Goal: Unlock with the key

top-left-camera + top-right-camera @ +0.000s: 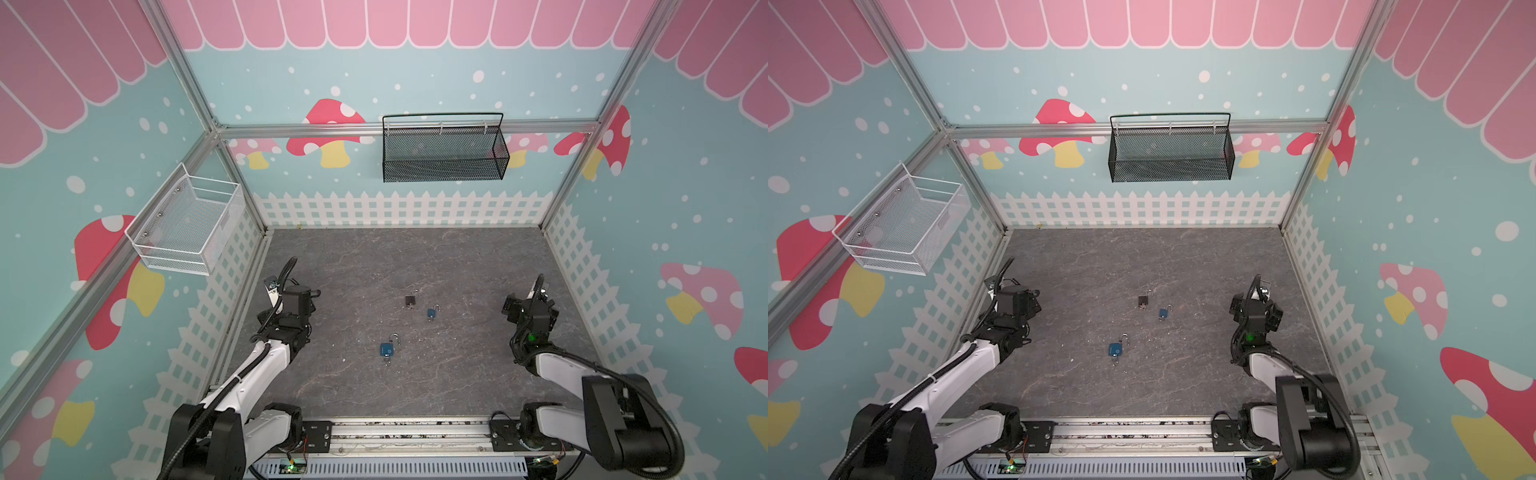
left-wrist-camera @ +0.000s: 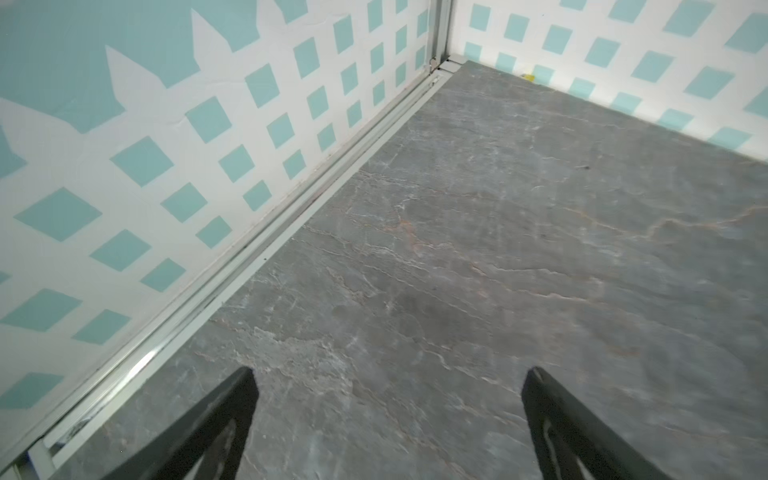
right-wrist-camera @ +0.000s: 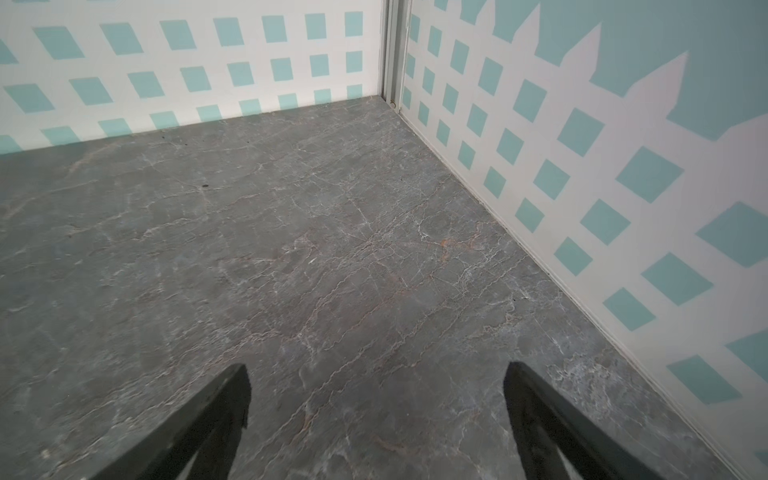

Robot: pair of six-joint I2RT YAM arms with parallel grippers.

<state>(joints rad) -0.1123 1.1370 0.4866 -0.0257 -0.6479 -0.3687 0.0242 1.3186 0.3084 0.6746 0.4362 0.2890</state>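
Observation:
Three padlocks lie mid-table in both top views, none in the wrist views. The larger blue padlock (image 1: 387, 349) (image 1: 1114, 349) is nearest, with a small metal piece that looks like a key (image 1: 387, 362) at its near end. Farther back lie a black padlock (image 1: 410, 300) and a small blue padlock (image 1: 432, 313). My left gripper (image 1: 273, 287) (image 2: 388, 374) hangs open by the left wall, well left of the locks, nothing between its fingers. My right gripper (image 1: 540, 291) (image 3: 376, 370) hangs open near the right wall, also empty.
The grey stone-patterned table (image 1: 457, 374) is boxed in by fence-printed walls on the left, back and right. A white wire basket (image 1: 187, 224) hangs on the left wall and a black mesh basket (image 1: 444, 149) on the back wall, both above the table.

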